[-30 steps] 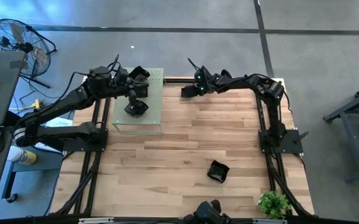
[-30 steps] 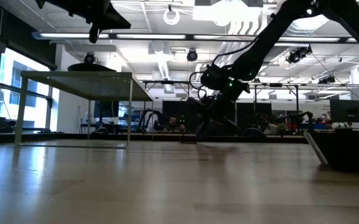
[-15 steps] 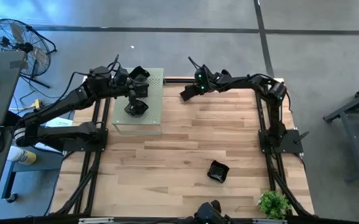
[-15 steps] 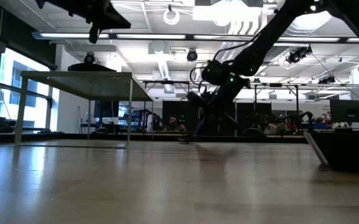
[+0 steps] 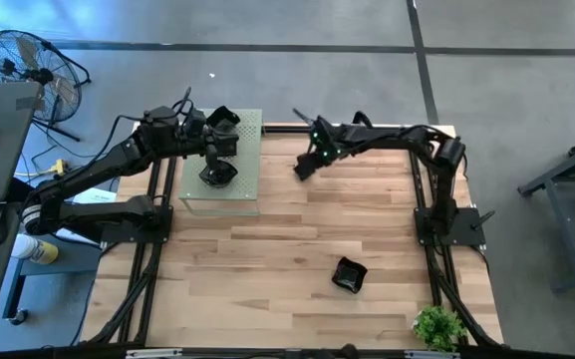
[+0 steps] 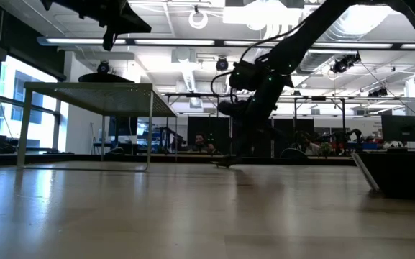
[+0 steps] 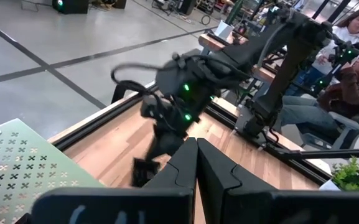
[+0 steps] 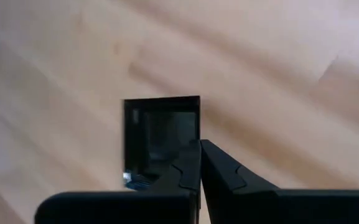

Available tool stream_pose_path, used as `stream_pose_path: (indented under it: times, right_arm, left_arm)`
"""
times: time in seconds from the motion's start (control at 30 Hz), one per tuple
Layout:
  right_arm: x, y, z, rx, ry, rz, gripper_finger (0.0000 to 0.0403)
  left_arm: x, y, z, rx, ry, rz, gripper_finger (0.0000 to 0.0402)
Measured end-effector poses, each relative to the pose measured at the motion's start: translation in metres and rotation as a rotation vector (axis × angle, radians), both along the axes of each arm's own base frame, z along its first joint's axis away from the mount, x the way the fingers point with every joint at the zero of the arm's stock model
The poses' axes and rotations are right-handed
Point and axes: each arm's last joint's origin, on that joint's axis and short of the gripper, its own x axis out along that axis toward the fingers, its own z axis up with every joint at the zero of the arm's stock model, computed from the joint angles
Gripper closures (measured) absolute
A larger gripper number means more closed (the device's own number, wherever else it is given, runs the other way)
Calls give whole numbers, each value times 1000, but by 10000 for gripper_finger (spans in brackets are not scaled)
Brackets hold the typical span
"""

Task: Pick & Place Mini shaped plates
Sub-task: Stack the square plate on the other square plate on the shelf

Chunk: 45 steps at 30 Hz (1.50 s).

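Right gripper (image 8: pixel 199 163), jaws pinched narrow on a small square plate (image 8: pixel 160 137), should hold it up for the left gripper to take before releasing.

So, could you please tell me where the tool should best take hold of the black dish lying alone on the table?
Probably its rim, from straight above: the black dish lies flat on the wooden table, so only the rim offers an edge, one finger inside, one outside. The right tool, now near the table's far edge, is the closer one.
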Motion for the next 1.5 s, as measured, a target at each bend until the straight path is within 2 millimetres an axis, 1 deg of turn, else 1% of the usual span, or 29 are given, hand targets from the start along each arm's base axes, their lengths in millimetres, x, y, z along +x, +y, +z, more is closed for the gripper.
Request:
stream_pose_path:
  times: [0.1, 0.37, 0.43, 0.57, 0.67, 0.73, 0.9, 1.0, 1.07, 1.13, 1.23, 1.33, 1.4, 1.5]
  right_arm:
    - [3, 15, 0, 35, 34, 25, 402]
    - [1, 52, 23, 56, 97, 76, 402]
    - [1, 58, 26, 56, 110, 87, 402]
    - [2, 69, 25, 71, 132, 103, 402]
    - [6, 75, 27, 75, 110, 93, 402]
    - [8, 80, 32, 70, 86, 95, 403]
    - [5, 92, 62, 22, -11, 107, 403]
    - [-1, 100, 86, -40, -75, 123, 403]
    - [-5, 106, 103, -85, -121, 143, 403]
    - [-7, 111, 119, -138, -158, 168, 403]
    - [-4, 118, 140, -212, -197, 196, 403]
    - [0, 122, 159, -292, -220, 224, 403]
    - [3, 124, 171, -350, -237, 242, 403]
    - [5, 128, 187, -426, -254, 262, 403]
  left_arm:
    - [0, 0, -1, -6, 10, 0, 401]
    - [-1, -1, -5, -30, 46, 1, 401]
    - [-1, -1, -5, -28, 44, 0, 401]
    - [-1, -1, -5, -28, 44, 1, 401]
    - [-1, -1, -5, -29, 44, -2, 401]
    - [-1, -1, -5, -31, 43, -12, 401]
    - [0, -3, -5, -45, 35, -70, 401]
    - [2, -3, -6, -54, 37, -102, 401]
    - [7, -4, -9, -62, 52, -118, 401]
    - [15, -5, -13, -70, 81, -117, 398]
    - [31, -7, -14, -67, 122, -129, 379]
    - [49, -11, -11, -15, 166, -145, 352]
    - [60, -14, -6, 43, 190, -152, 336]
    - [73, -20, 1, 131, 237, -148, 322]
